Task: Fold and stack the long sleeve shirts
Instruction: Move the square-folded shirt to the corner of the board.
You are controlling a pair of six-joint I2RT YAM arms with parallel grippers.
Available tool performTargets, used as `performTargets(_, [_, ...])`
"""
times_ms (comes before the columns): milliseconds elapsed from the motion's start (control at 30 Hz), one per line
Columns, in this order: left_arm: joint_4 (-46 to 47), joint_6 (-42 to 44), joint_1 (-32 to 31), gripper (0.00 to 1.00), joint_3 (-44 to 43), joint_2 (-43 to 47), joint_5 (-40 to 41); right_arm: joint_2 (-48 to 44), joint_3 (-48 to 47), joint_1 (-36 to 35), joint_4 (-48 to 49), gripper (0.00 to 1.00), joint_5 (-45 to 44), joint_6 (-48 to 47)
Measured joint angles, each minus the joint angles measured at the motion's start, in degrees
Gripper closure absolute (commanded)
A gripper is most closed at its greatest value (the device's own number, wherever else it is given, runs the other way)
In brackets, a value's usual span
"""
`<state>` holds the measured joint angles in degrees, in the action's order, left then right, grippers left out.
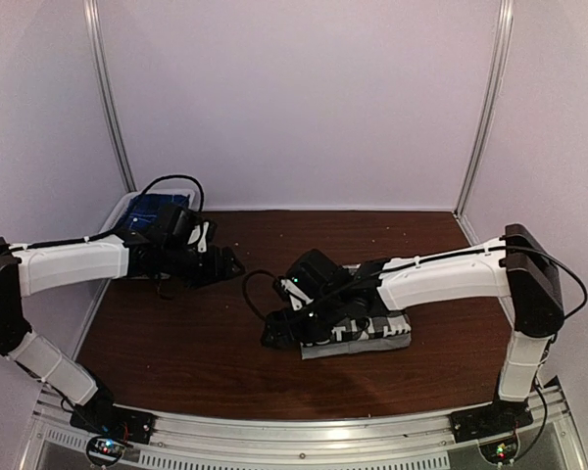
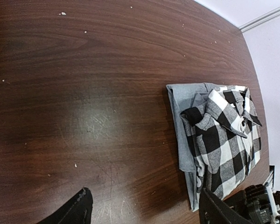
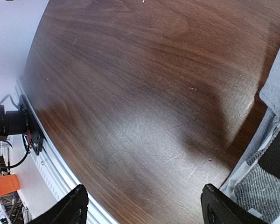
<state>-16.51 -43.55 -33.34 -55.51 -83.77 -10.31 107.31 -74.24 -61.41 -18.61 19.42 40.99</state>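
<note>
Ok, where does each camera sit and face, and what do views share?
Top external: above, behind the bases, looking down at the table; both arms, left gripper, right gripper.
Left wrist: on that arm, faces across the wood to the flannel shirt atop the grey shirt; own fingertips below.
Right wrist: on that arm, faces bare wood and the near rail; own fingertips below.
Shared: all three see the shirts.

The flannel shirt lies atop the plain shirt, rightward on the table.

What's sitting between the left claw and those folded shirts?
Nothing; the left wrist view shows bare table between the left claw and the stacked shirts.
</note>
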Motion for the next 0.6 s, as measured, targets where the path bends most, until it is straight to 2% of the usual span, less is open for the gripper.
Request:
performTargets(333, [0.1,0.4,0.2,0.21,0.0,0.0,-1.4,2.3,1.9,0.8,1.7,0.15,1.1,1.7])
performTargets(600, [0.2,0.4,0.2,0.21,0.0,-0.1,-1.5,2.3,5.6,4.3,3.1,0.15,1.1,1.5])
